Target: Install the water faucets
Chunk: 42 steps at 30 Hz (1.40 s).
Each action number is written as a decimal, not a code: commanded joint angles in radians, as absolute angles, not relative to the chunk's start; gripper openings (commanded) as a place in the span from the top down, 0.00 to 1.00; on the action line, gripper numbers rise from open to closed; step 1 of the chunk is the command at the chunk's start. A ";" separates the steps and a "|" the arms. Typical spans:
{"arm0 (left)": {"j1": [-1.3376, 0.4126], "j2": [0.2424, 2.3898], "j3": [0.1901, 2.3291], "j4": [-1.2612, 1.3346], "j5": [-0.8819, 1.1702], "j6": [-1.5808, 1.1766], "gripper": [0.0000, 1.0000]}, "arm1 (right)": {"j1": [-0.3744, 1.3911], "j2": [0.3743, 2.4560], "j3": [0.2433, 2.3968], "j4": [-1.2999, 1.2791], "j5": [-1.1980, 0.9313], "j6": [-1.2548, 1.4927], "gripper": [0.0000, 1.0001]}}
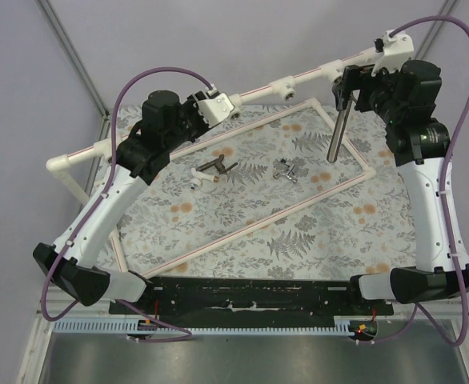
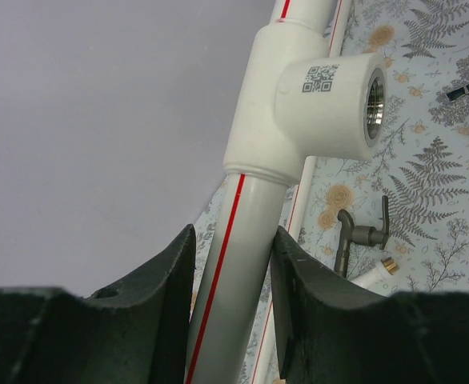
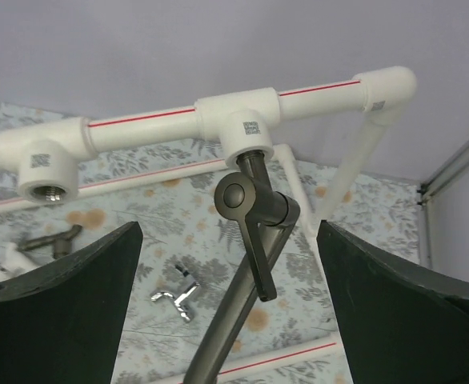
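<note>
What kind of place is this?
Probably a robot practice bench: left arm and right arm bolted to a table, a white pipe frame, a dark faucet and silver faucet loose on a flowery cloth.

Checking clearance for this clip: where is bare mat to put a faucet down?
Bare: the floral mat between the near frame pipe and the black base rail. Crowded: mid-mat around the short dark faucet and silver faucet, and under the long-spout faucet.
</note>
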<state>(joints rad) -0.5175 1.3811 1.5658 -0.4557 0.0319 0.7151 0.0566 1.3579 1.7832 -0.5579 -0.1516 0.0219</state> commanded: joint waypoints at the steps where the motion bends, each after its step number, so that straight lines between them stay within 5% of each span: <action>1: -0.514 1.378 1.506 -0.660 0.026 0.578 0.95 | 0.132 1.408 1.763 -0.566 0.064 -0.233 0.02; 10: -0.515 1.378 1.502 -0.650 0.032 0.577 0.94 | 0.163 1.499 1.681 -0.422 0.228 -0.301 0.09; 14: -0.517 1.379 1.500 -0.649 0.035 0.575 0.94 | 0.134 1.516 1.649 -0.371 0.172 -0.215 0.22; 18: -0.517 1.378 1.497 -0.649 0.028 0.577 0.94 | 0.049 1.519 1.635 -0.347 0.005 -0.036 0.47; 24: -0.515 1.379 1.499 -0.649 0.026 0.578 0.95 | -0.127 1.506 1.585 -0.221 -0.384 0.471 0.83; 29: -0.515 1.379 1.499 -0.650 0.026 0.577 0.94 | -0.218 1.564 1.479 0.131 -0.622 1.231 0.95; 31: -0.518 1.374 1.497 -0.647 0.029 0.574 0.94 | -0.229 1.615 1.367 0.429 -0.643 1.636 0.93; 34: -0.517 1.368 1.496 -0.649 0.032 0.574 0.94 | -0.206 1.715 1.238 0.835 -0.525 2.137 0.75; 42: -0.517 1.364 1.500 -0.649 0.032 0.568 0.94 | -0.215 1.758 1.269 0.936 -0.472 2.203 0.39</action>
